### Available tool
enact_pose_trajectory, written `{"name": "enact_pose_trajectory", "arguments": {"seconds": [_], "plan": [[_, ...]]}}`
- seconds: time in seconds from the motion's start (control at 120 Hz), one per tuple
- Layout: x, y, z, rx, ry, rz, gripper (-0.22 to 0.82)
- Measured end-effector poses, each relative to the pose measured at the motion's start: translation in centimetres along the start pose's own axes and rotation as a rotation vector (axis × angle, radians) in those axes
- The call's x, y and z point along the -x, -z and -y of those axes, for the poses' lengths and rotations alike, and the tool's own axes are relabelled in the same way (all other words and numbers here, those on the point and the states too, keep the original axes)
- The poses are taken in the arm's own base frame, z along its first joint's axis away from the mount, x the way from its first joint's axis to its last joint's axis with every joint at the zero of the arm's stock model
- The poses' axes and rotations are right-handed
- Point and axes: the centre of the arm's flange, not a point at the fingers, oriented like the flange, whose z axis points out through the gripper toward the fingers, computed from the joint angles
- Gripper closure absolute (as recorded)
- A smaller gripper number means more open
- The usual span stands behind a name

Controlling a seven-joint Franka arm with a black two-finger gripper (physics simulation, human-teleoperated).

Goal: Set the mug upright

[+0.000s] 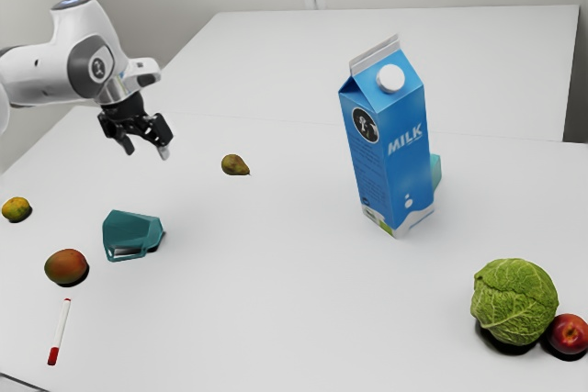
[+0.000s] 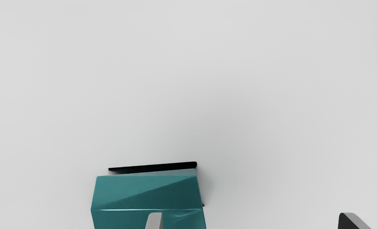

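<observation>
A teal faceted mug (image 1: 131,235) lies on its side on the white table, its handle toward the exterior view's bottom. High above the table, beyond the mug, hangs my gripper (image 1: 145,146), not touching it. In the wrist view the gripper (image 2: 249,221) is open, its two fingertips wide apart with nothing held. One fingertip overlaps the picture of the mug (image 2: 147,194), whose lower part is cut off by the edge; the other is over bare table.
Near the mug are a mango (image 1: 66,266), a red-and-white marker (image 1: 60,331) and a yellow-green fruit (image 1: 16,209). A pear (image 1: 235,165) lies farther back. Toward the exterior view's right stand a milk carton (image 1: 390,140), a teal object (image 1: 435,172), a cabbage (image 1: 514,301) and an apple (image 1: 568,334).
</observation>
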Motion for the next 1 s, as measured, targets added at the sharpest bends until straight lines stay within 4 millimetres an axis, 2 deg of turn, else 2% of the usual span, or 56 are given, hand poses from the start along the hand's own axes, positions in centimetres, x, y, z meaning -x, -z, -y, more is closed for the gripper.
{"name": "enact_pose_trajectory", "arguments": {"seconds": [0.083,0.158,0.217,0.367,0.508,0.675,0.842,1.0], "plan": [[0.6,-0.3,0.4,0.009,0.005,0.005,0.0],[1.7,-1.2,1.7,0.042,0.04,0.009,0.0],[2.4,-2.0,3.5,0.087,0.081,0.007,0.0],[3.6,-4.9,9.9,0.195,0.166,0.009,0.0],[4.1,-6.9,13.3,0.281,0.16,0.025,0.0],[6.2,-10.2,17.5,0.403,0.155,0.069,0.0],[7.7,-13.5,18.8,0.543,0.127,0.1,0.0],[8.5,-15.3,19.5,0.65,0.103,0.085,0.0]]}}
